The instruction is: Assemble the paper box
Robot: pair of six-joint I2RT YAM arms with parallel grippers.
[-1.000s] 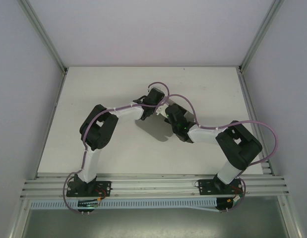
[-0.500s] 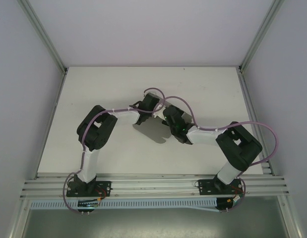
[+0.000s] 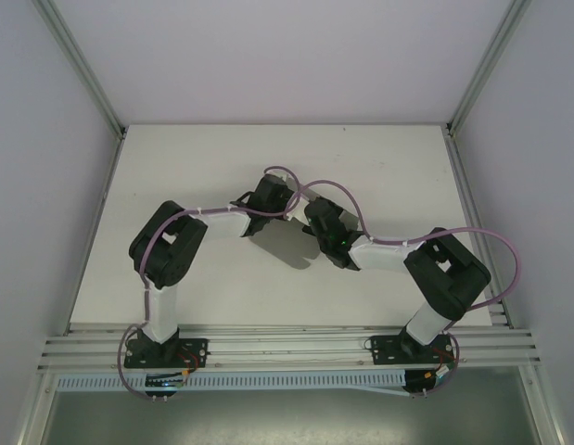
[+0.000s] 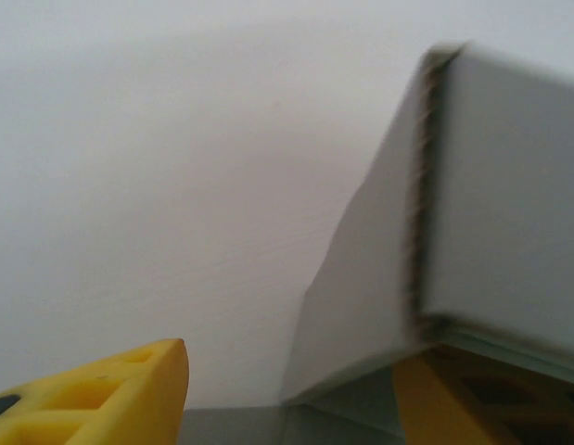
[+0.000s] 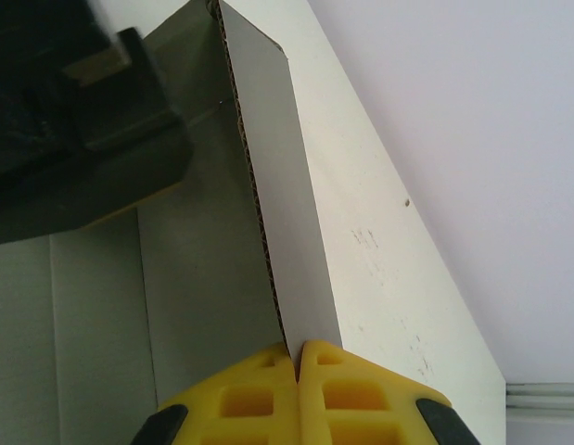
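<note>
The grey paper box [image 3: 285, 243] sits mid-table between the two arms, partly under their wrists. In the right wrist view an upright wall of the box [image 5: 296, 213] rises from the fingers, its corrugated edge showing, and my right gripper [image 5: 299, 357] is shut on the wall's lower end. In the top view the right gripper [image 3: 316, 222] is at the box's right side. My left gripper [image 3: 273, 199] is at the box's far left corner. It stands open [image 4: 296, 371], its yellow fingers [image 4: 129, 389] wide apart, with a blurred grey box panel [image 4: 500, 204] reaching between them.
The white table [image 3: 175, 176] lies inside a frame with aluminium rails [image 3: 287, 348] along the near edge and posts at the back corners. The left arm's black wrist [image 5: 73, 139] shows close over the box in the right wrist view.
The left arm's elbow has swung left and its gripper has shifted left and slightly toward the table's near edge. The right arm has barely moved and keeps its grip.
</note>
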